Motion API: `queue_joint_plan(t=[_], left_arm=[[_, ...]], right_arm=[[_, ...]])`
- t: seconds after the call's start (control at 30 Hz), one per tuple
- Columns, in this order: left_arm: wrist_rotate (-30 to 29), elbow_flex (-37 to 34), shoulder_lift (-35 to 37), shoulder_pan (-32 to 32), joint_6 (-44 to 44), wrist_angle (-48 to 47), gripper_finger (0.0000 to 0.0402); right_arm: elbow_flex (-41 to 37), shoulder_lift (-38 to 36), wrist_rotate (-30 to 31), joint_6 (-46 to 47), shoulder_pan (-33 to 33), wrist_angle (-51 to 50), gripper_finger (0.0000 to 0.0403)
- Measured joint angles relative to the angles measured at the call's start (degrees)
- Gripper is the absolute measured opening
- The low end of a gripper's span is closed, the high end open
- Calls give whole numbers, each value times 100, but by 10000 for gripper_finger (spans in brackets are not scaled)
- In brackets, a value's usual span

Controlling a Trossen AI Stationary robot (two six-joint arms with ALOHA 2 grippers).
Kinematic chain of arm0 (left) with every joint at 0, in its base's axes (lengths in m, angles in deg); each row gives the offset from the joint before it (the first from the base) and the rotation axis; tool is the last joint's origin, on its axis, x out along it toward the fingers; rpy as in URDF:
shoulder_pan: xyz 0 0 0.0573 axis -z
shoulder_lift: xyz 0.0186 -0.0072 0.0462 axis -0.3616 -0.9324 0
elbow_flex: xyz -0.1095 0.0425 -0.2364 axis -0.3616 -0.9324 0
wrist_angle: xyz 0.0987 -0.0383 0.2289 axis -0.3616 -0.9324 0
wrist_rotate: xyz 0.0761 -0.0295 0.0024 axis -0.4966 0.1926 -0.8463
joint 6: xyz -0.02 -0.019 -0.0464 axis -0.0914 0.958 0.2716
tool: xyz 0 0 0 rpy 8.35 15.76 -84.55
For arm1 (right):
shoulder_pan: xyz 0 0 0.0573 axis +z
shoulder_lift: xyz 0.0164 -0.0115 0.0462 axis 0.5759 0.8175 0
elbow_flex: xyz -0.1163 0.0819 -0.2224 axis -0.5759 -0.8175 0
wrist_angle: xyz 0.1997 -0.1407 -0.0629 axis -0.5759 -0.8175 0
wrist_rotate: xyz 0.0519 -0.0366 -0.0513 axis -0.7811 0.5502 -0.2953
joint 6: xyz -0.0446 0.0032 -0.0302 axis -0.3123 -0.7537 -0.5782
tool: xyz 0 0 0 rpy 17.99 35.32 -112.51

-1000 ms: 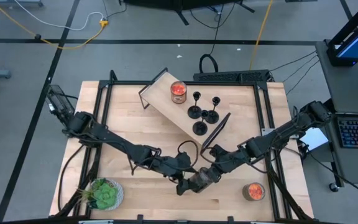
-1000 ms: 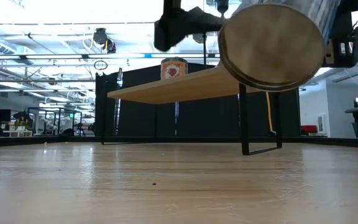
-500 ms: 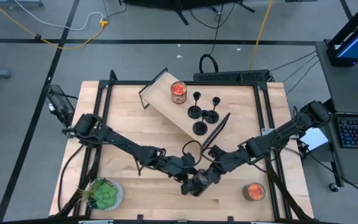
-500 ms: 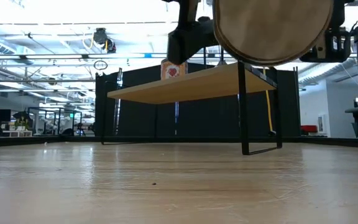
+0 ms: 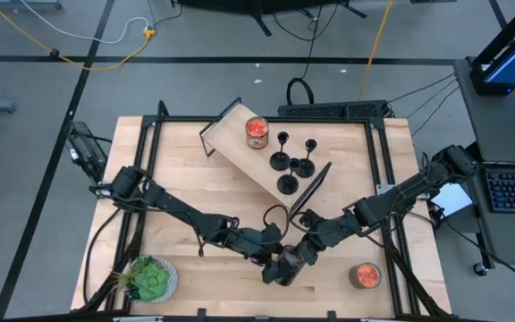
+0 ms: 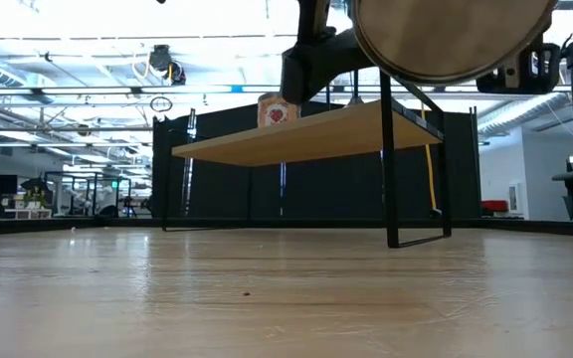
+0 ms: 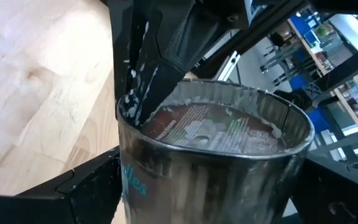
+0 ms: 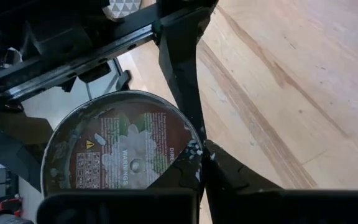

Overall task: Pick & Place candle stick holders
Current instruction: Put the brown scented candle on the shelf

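Item: grey jar [image 5: 283, 266], clamped by its rim in my right gripper [image 5: 295, 258], aloft beside the wooden shelf [image 5: 240, 143]. Three candle stick holders [image 5: 291, 161] stand upon that shelf, beside an orange-topped jar [image 5: 256, 131].

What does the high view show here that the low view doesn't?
Only the high view shows the three candle stick holders standing on the raised shelf, the plant, a second red-topped jar, and the left gripper and right gripper meeting. Only the low view shows the grey jar's round bottom lifted off the table. Both show the shelf's red-topped jar.
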Motion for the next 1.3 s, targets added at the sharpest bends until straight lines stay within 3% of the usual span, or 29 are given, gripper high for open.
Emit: queue_joint_plan(t=[0.27,0.57,0.7,0.83,1.13,1.3], left_arm=[[-361,0,0,53,168,94,392],[-376,0,0,49,255,114,392],[-357,0,0,38,263,10,386],[-188,2,4,-12,303,-112,350],[18,9,20,-127,605,-281,350],[11,0,48,-65,758,-806,348]], right_arm=[[2,-2,42,-45,-2,52,0],[2,2,37,-203,-185,327,0],[2,2,27,-251,-214,310,0],[2,7,40,-238,-222,302,0],[0,13,78,-351,-225,278,2],[-8,7,-137,-365,-216,259,30]])
